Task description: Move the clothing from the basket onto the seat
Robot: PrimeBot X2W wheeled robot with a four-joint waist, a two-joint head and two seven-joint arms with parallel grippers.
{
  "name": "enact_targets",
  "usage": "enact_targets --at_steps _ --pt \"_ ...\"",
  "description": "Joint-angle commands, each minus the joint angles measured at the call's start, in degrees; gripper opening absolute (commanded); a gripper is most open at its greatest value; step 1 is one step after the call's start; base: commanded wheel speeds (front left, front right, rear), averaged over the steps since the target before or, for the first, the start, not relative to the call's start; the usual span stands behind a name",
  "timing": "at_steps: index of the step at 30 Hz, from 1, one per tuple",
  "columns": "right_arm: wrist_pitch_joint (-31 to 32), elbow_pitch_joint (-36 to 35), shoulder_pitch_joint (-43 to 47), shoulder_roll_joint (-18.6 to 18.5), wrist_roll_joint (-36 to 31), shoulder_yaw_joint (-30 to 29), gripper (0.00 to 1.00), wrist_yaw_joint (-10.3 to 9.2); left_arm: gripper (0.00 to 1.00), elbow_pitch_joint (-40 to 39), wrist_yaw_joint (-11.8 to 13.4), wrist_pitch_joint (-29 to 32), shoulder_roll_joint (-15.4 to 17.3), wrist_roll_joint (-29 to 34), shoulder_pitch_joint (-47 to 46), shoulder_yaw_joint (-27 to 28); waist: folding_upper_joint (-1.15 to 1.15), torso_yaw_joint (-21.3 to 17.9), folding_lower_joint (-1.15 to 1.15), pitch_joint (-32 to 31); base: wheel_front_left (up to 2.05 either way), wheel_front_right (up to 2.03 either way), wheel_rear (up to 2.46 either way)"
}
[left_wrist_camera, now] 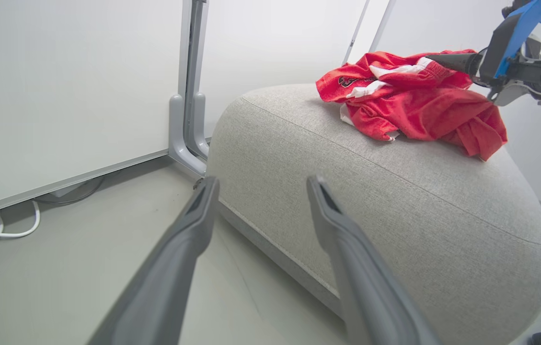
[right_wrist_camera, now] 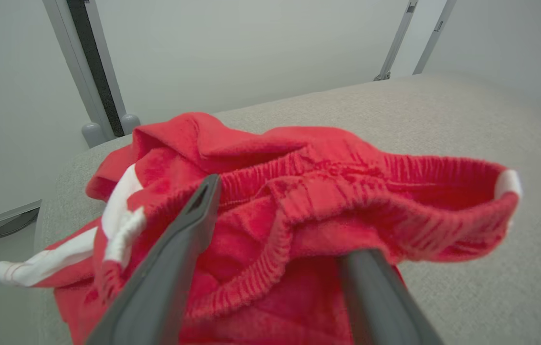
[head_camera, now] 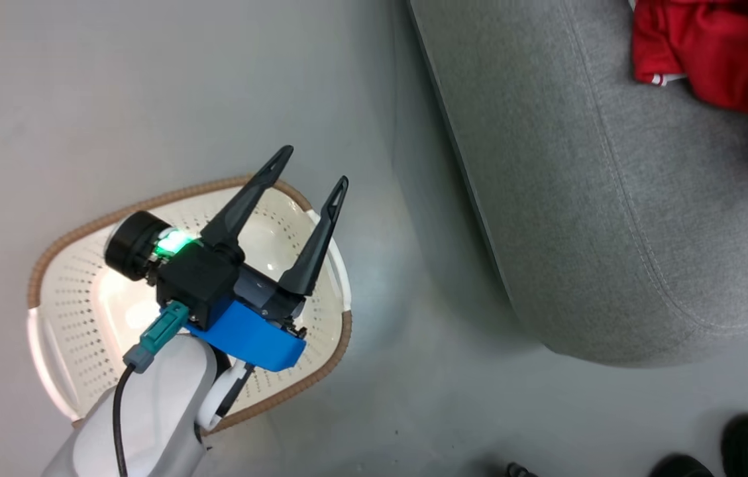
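Right, on my left the left gripper (head_camera: 315,164) hangs above the basket (head_camera: 55,245), its two fingers spread wide and angled toward the seat (head_camera: 579,199). The seat stands near the basket, not touching it. Further right, the clothing (right_wrist_camera: 260,143) lies heaped on the seat's top near its rounded end. My right gripper (right_wrist_camera: 284,220) is in the heap with its fingers spread apart. The ribbed waistband (right_wrist_camera: 395,191) lies across the gap and covers one fingertip.
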Motion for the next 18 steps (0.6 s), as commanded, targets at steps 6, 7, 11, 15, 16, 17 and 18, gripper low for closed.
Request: enact_targets --at_steps 6,7,11,15,16,17,18 --pt "-1.1 -0.6 6.9 -0.8 1.4 3.2 1.00 0.01 1.00 3.8 -0.6 -0.9 -2.5 -1.1 1.4 0.8 0.00 3.1 0.00 -7.3 0.00 0.00 0.00" --pt "-1.1 -0.8 8.1 -1.2 1.2 3.9 1.00 0.01 1.00 4.4 -0.7 -0.9 -2.9 -1.3 1.7 1.2 0.00 3.5 0.00 -8.4 0.00 0.00 0.00" --pt "-1.1 -1.7 13.4 -1.4 -0.1 6.8 1.00 0.01 1.00 6.6 -1.1 -1.0 -5.5 -1.6 4.9 4.1 0.00 5.5 0.00 -14.1 0.00 0.00 0.00" --pt "-0.8 -3.2 17.8 -1.3 -1.1 8.8 1.00 0.01 1.00 8.7 -1.6 -1.0 -7.6 -1.7 8.1 6.7 0.00 7.5 0.00 -18.8 0.00 0.00 0.00" --pt "-0.9 -3.8 19.0 -1.1 -1.1 9.1 1.00 0.01 1.00 9.2 -1.7 -1.0 -8.1 -1.6 9.1 7.3 0.00 8.1 0.00 -20.0 0.00 0.00 0.00" --pt "-0.9 -4.5 20.1 -0.8 -0.9 9.3 1.00 0.01 1.00 9.7 -1.8 -1.0 -8.5 -1.5 9.9 8.1 0.00 8.7 0.00 -21.2 0.00 0.00 0.00" --pt "-0.9 -5.3 21.3 -0.8 -1.0 9.6 1.00 0.01 1.00 10.1 -1.8 -1.0 -9.0 -1.4 10.7 8.7 0.00 9.3 0.00 -22.2 0.00 0.00 0.00"
